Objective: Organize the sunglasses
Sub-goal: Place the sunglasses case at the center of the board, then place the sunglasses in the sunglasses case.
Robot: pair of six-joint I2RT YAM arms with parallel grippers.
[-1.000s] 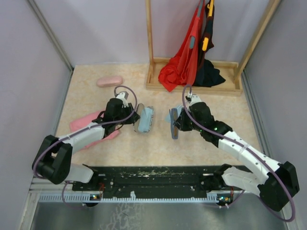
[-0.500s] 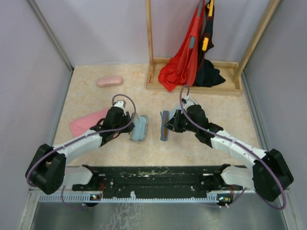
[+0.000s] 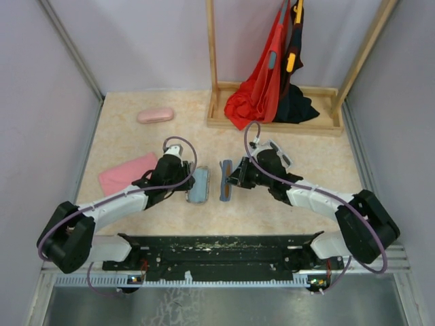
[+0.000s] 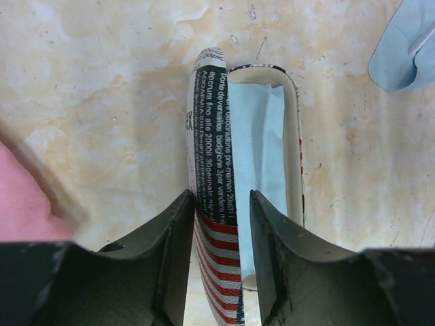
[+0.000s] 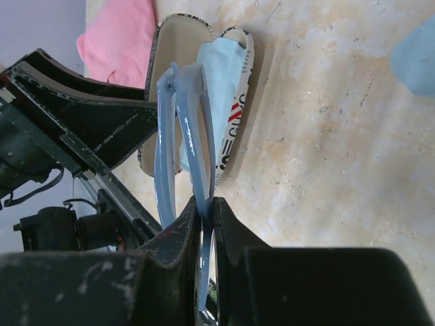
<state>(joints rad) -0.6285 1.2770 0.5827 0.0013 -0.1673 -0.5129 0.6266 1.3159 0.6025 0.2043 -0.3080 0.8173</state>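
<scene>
Pink cloth lies left of left gripper, whose jaws straddle the lid of the open flag-printed case; pinching or loose, unclear. Case holds blue cloth; right gripper pinches blue-framed glasses just beside it.

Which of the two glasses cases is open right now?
The flag-printed case near the middle, lying open with a blue cloth inside. The pink case at the back is shut.

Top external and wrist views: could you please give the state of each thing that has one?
flag-printed case: open, cloth inside
pink case: closed
thin-framed glasses: folded, held off the table
right hand: shut on the glasses
left hand: open, astride the case's lid
</scene>
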